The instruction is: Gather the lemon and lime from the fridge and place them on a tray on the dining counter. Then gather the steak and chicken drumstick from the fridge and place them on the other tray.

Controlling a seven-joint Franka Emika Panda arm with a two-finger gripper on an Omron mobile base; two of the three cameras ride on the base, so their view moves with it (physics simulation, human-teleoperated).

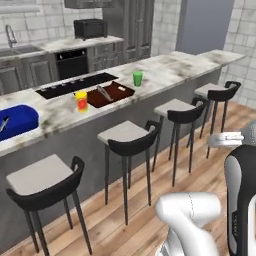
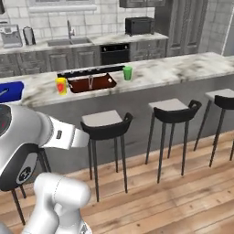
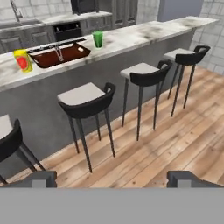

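- The tray (image 1: 111,95) is dark red-brown, shallow, with a metal utensil (image 1: 104,92) inside; it lies on the counter (image 1: 165,70).
- Left of it: one blue tray (image 1: 17,121).
- Two cups, yellow (image 1: 81,101) and green (image 1: 137,78), beside the tray.
- Four stools (image 1: 131,137) before the counter.
- Gripper (image 3: 113,179) released, holding nothing.

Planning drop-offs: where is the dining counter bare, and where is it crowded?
Bare: the long stretch of counter right of the green cup, and a patch between blue tray and yellow cup. Crowded: yellow cup, red-brown tray and green cup sit close together.
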